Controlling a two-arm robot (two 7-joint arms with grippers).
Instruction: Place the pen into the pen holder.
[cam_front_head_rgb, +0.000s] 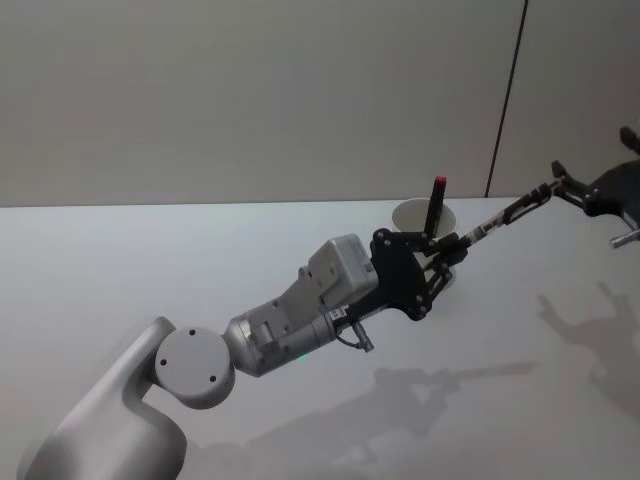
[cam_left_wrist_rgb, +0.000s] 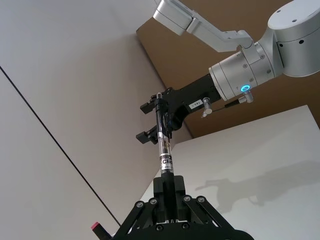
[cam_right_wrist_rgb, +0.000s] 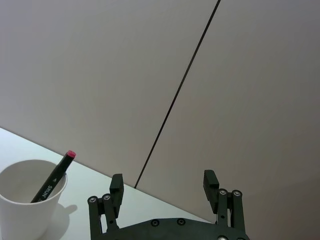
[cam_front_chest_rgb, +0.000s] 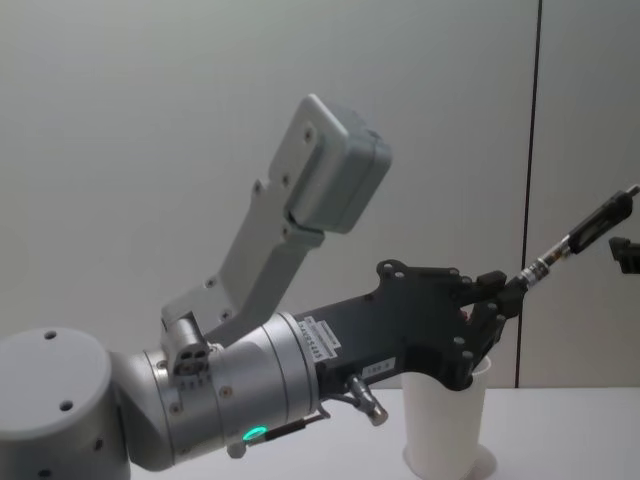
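The left pincer (cam_front_head_rgb: 452, 247) reaches from the near left across the tabletop (cam_front_head_rgb: 150, 270) and is pressed together on the lower end of the pen (cam_front_head_rgb: 505, 212). The pen is up in the air and slants up and to the right, away from that pincer. In the chest view the left pincer (cam_front_chest_rgb: 505, 290) sits just above the rim of the white paper cup (cam_front_chest_rgb: 445, 430), and the pen (cam_front_chest_rgb: 575, 238) is outside the cup.

The cup (cam_front_head_rgb: 412, 213) stands upright on the far middle of the tabletop, just beyond the left pincer. A dark marker with a red cap (cam_front_head_rgb: 439, 205) leans inside it.

The right pincer (cam_front_head_rgb: 565, 187) hangs at the far right, its fingers spread, with the pen's upper end close to them. From the right wrist, its fingers (cam_right_wrist_rgb: 210, 181) stand well apart, and the cup (cam_right_wrist_rgb: 25, 210) with the marker (cam_right_wrist_rgb: 52, 180) shows farther off.
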